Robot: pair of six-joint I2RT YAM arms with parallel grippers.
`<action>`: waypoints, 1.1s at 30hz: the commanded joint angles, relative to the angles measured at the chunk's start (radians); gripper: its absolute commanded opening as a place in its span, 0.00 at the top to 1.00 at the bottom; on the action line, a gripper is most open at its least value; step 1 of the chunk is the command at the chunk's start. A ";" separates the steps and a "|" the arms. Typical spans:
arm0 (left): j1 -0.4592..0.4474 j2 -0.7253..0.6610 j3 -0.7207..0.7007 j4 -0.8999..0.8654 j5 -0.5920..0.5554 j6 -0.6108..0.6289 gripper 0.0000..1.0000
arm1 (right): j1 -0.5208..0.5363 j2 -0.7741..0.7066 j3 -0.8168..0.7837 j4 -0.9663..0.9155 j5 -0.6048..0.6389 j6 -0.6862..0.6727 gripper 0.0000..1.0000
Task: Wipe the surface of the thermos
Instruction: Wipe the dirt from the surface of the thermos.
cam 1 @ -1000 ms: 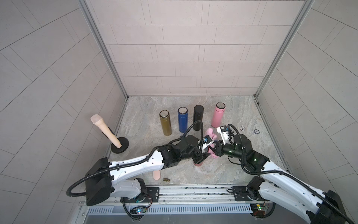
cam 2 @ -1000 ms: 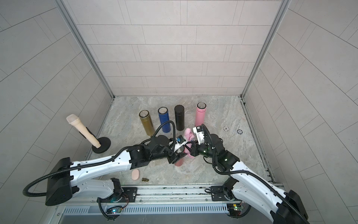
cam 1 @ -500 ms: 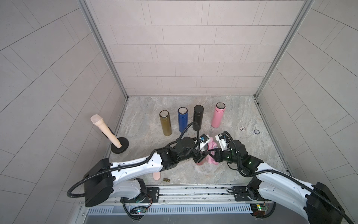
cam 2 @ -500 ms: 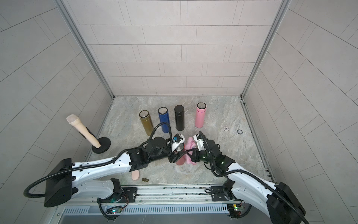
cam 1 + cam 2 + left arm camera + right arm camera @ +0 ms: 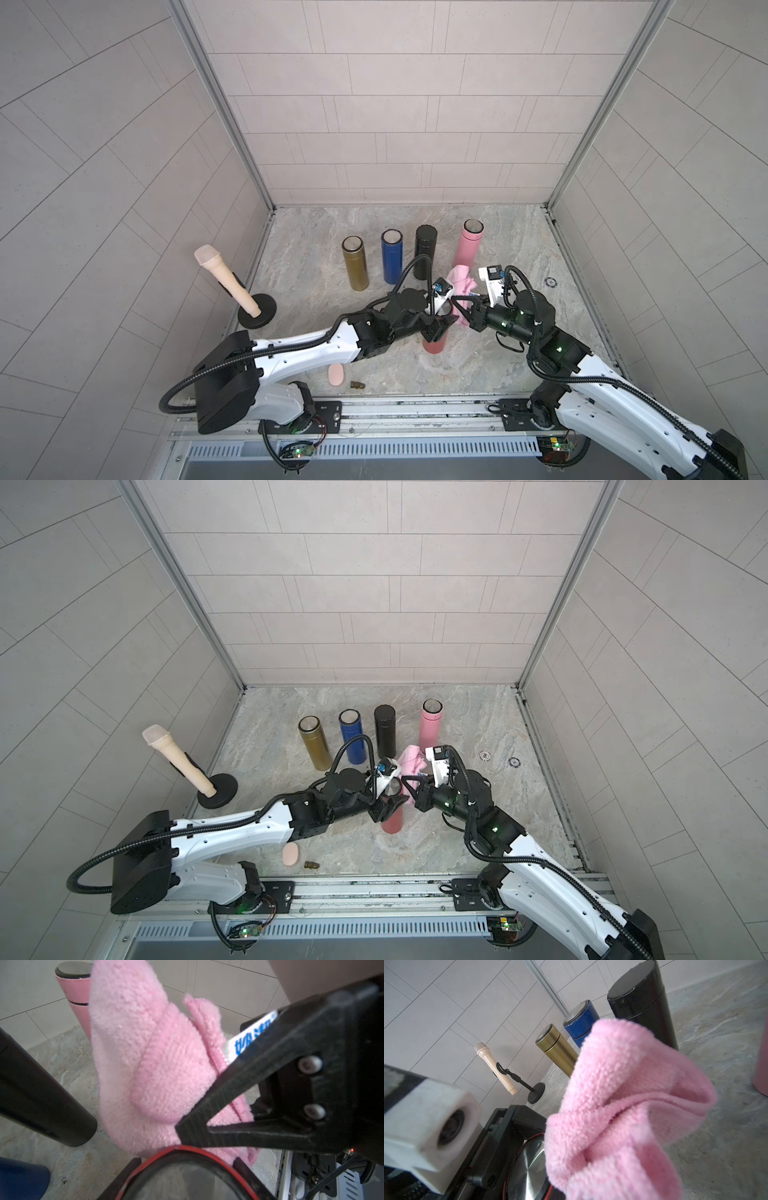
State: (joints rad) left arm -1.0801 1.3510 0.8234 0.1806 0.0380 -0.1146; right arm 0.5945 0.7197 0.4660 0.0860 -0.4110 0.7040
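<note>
Nearby, black thermos (image 5: 424,257) (upright), cloth (image 5: 459,276) beside red thermos (image 5: 435,343)

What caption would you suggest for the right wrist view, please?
Fluffy pink cloth close to the steel-lidded red thermos, with a black cylindrical thermos standing behind.

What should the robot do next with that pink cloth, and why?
Probably press the pink cloth against the side of the red thermos and drag it downward. The left jaws are shut on the thermos near its top, the right jaws hold the cloth bunched beside its rim, and the body below is uncovered.
</note>
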 commanded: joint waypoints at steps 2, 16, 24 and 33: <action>-0.001 0.033 0.058 -0.045 -0.130 -0.150 1.00 | 0.015 0.030 -0.090 0.036 -0.050 0.033 1.00; -0.057 0.072 0.166 -0.212 -0.437 -0.289 1.00 | 0.164 -0.137 -0.108 -0.073 0.119 -0.013 1.00; -0.101 0.125 0.320 -0.453 -0.635 -0.507 1.00 | 0.236 -0.049 -0.168 -0.035 0.175 0.009 1.00; -0.100 0.191 0.421 -0.671 -0.738 -0.772 1.00 | 0.375 -0.135 -0.225 -0.009 0.294 -0.007 1.00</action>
State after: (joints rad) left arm -1.1751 1.5162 1.1927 -0.4088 -0.6147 -0.7437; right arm 0.9405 0.6277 0.1947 0.0166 -0.1619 0.7280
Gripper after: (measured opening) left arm 0.679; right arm 0.072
